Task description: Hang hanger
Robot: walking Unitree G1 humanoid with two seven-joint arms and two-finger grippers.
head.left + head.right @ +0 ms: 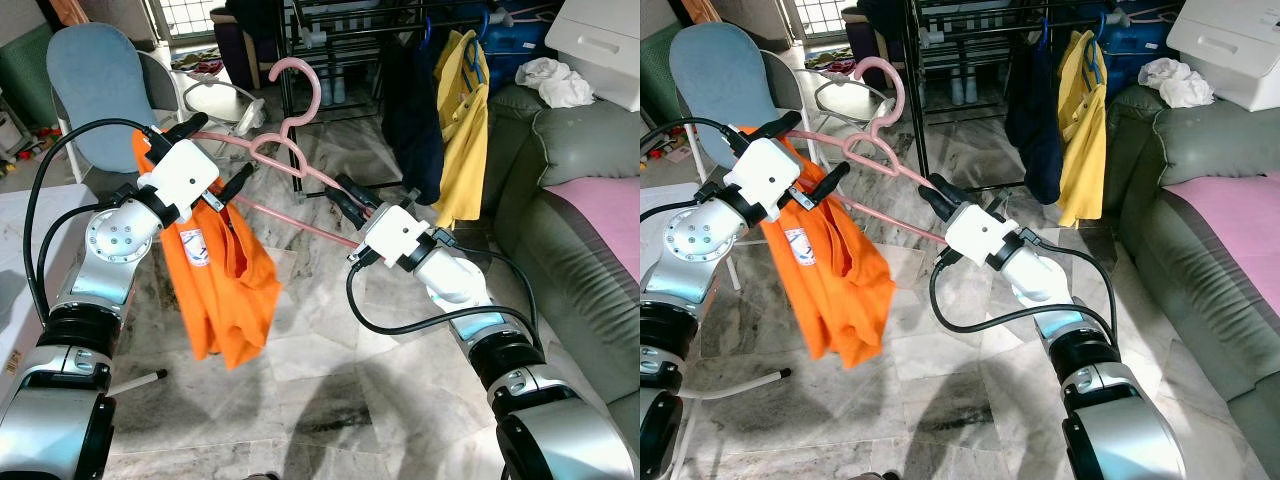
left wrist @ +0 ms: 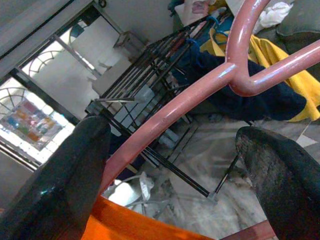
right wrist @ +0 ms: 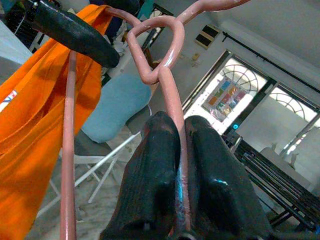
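**Pink hanger held up between two pincers, orange shirt on its left end**

One grey-green sofa (image 1: 590, 200) fills the 3 o'clock side of the head views. One black drying rack (image 1: 340, 60) stands at 12 o'clock, with two garments hung at its right: one navy (image 1: 412, 110), one yellow (image 1: 462, 130). One blue-backed chair (image 1: 95, 80) sits at 10 o'clock. The floor is pale marble (image 1: 330, 380).

One orange shirt (image 1: 220, 290) droops from the left end of one pink hanger (image 1: 300, 170), which is in the air above the floor, in front of the rack and apart from it. Its long axis runs from 9 o'clock, high, to 4 o'clock, lower, and its hook (image 1: 300, 85) curls upward toward 12 o'clock.

The right pincer (image 1: 350, 196) is clamped narrow on the hanger's right arm. The left pincer (image 1: 205, 160) stands wide, its fingers either side of the left arm of the hanger where the shirt hangs.

The right wrist view shows both black fingers (image 3: 155, 185) squeezed on the pink wire below the twisted neck, which the head views leave small. The left wrist view shows the pink rod (image 2: 190, 100) lying beside one finger (image 2: 60, 185), with a gap to the other finger.
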